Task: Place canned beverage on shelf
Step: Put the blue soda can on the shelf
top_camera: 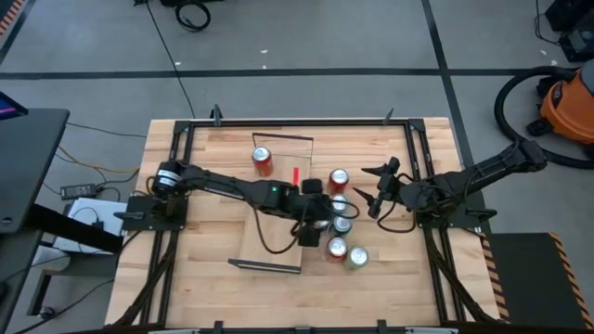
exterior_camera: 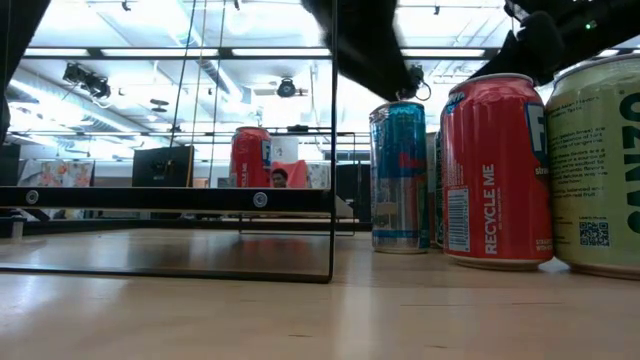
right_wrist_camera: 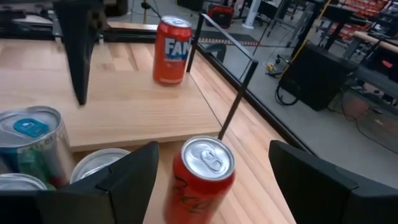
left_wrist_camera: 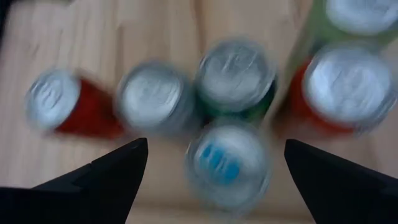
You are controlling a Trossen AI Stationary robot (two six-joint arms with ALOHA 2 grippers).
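Note:
The shelf (top_camera: 278,237) is a light-wood plank with black end rails, lying on the table's middle. A red can (top_camera: 263,160) stands on its far end and also shows in the right wrist view (right_wrist_camera: 172,50). Several cans stand upright in a cluster (top_camera: 342,223) on the table right of the shelf. My left gripper (top_camera: 323,219) is open above this cluster, its fingers either side of a blue-tabbed can (left_wrist_camera: 227,163) below. My right gripper (top_camera: 364,187) is open at the cluster's far right, facing a red can (right_wrist_camera: 202,171).
In the low view a blue can (exterior_camera: 400,175), a red can (exterior_camera: 497,170) and a green can (exterior_camera: 600,165) stand close together beside the shelf's black rail (exterior_camera: 333,150). The table's black frame (top_camera: 413,158) runs behind my right arm.

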